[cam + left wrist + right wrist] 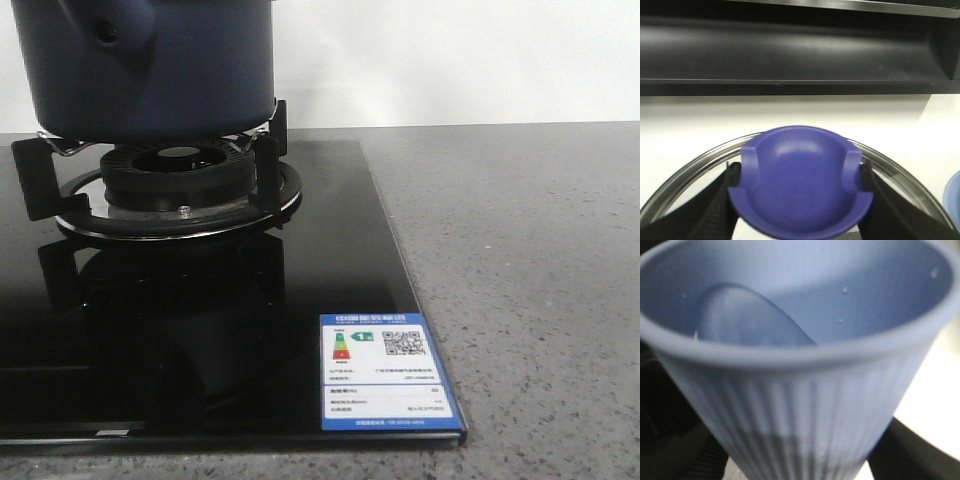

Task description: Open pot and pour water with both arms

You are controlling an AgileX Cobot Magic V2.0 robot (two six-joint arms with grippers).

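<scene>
Front: large dark navy-blue round matte pot (150, 65) is seen on the black gas burner grate (175, 185) of a glossy black glass hob (250, 330), set in a grey speckled worktop (520, 280). Judged heavy, stiff, smooth-walled; stubby side socket (110, 35) is the likely grip point.

Left wrist: left hand (800, 182) is closed on the rounded blue lid knob (800, 185); glass lid with steel rim (705, 160) is carried.

Right wrist: right hand, fingers barely visible, is holding a light blue ribbed plastic cup (795, 405). Thin, crushable. Tilted clear water (745, 317) is held inside.

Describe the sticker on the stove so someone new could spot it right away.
Start at the glossy black glass cooktop on the grey speckled counter. At its near right corner lies a blue-bordered white rectangular label, the only thing there with coloured bars and a QR code.
</scene>
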